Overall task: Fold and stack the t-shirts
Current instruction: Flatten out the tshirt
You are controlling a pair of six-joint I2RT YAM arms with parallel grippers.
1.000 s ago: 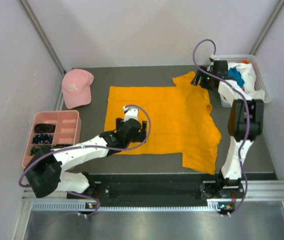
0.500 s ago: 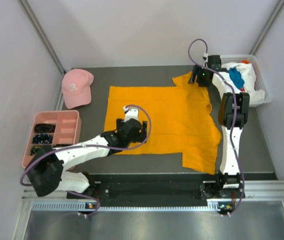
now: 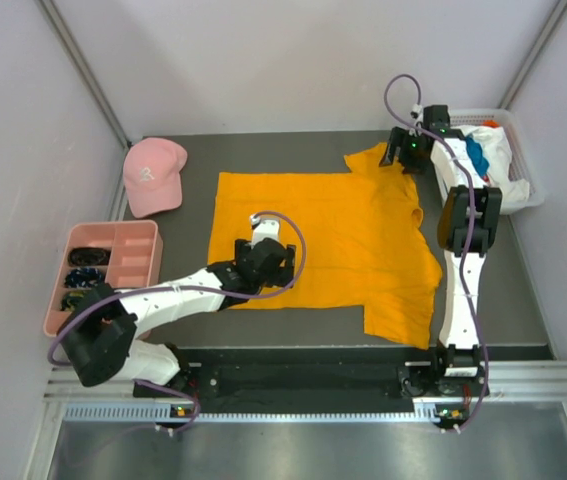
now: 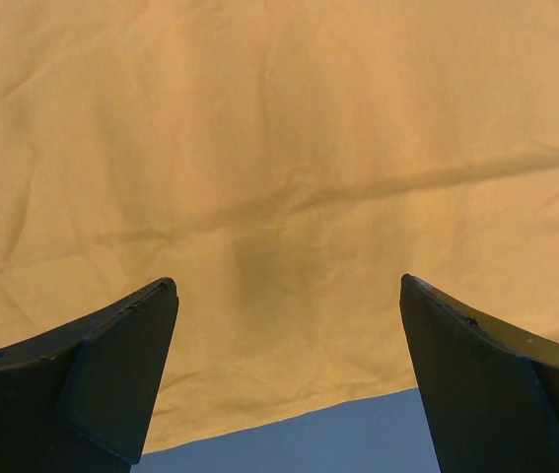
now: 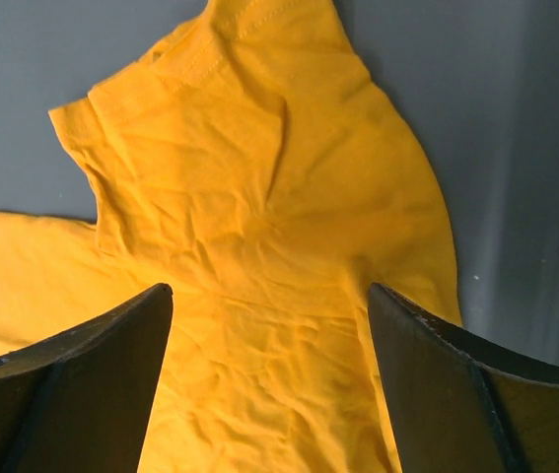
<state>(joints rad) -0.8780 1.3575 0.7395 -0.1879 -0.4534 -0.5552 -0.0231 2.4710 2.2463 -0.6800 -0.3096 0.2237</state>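
An orange-yellow t-shirt [image 3: 333, 235] lies spread flat across the middle of the grey bench [image 3: 188, 150], hem to the left and sleeves to the right, evidently laid out for folding. The left end effector [image 4: 284, 286] hovers low over the shirt's near edge, its fingers spread wide with nothing between them. Its wrist view shows only lightly creased cloth and a strip of bare bench beyond the edge. The right end effector [image 5: 269, 291] reaches to the garment's far right corner and is likewise spread and empty above the far sleeve [image 5: 220, 128]. That sleeve lies rumpled on the bench, a likely place to pinch for a first fold inward. Just to its right, at the bench's far right, a white basket [image 3: 535, 192] holds a teal-blue t-shirt [image 3: 474, 155] and a white t-shirt [image 3: 500, 150], crumpled together and apparently awaiting their turn. A pink cap [image 3: 153, 175] and a pink compartment tray [image 3: 133, 262] sit at the left, apart from the work. No fold is made yet.
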